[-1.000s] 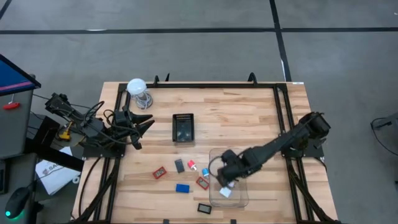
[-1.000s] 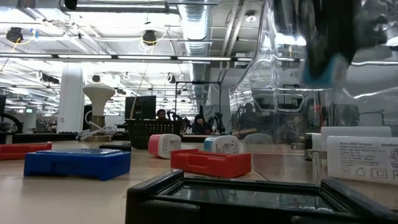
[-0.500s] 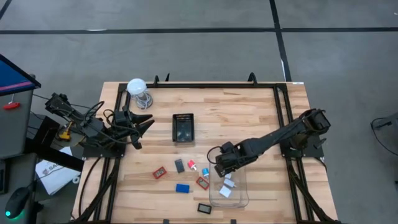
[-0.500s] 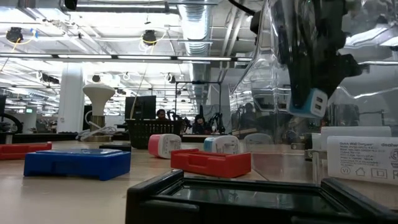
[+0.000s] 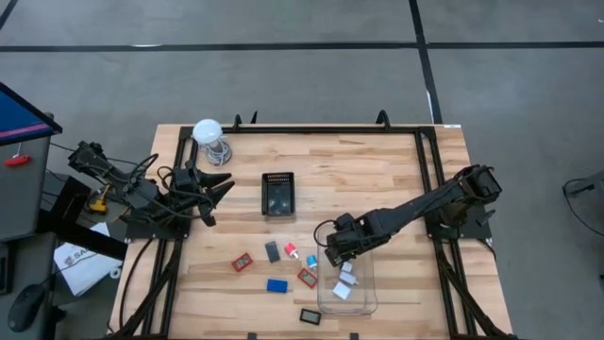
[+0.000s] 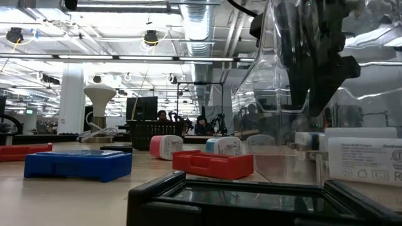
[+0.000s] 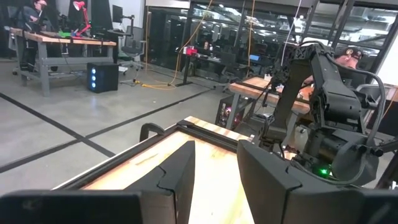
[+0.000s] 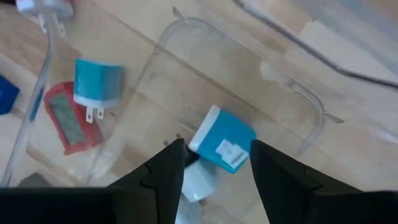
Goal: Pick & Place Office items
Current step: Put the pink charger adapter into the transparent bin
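My right gripper (image 5: 332, 253) (image 8: 216, 148) hangs open over the far left corner of the clear plastic box (image 5: 370, 300), touching nothing. Right below its fingers a cyan-and-white cube (image 8: 222, 144) lies inside the box, beside white cubes (image 5: 343, 293). More office items lie flat on the wood left of the box: a cyan-and-white plug piece (image 8: 96, 84), a flat red rectangle (image 8: 67, 121), a blue rectangle (image 5: 276, 285), black pieces (image 5: 273, 251) and another red one (image 5: 243, 262). My left gripper (image 5: 215, 189) (image 7: 214, 163) waits open at the table's left edge.
A black mesh tray (image 5: 277, 194) stands at mid table, far of the items. A white ball-shaped thing on a wire coil (image 5: 208, 132) sits at the far left corner. A black rectangle (image 5: 310, 315) lies by the near edge. Bare wood stretches right of the box.
My right gripper carried the cyan-and-white cube from over the box's middle toward its far left corner, then opened and let go. The cube has dropped into the clear box and lies on its floor.
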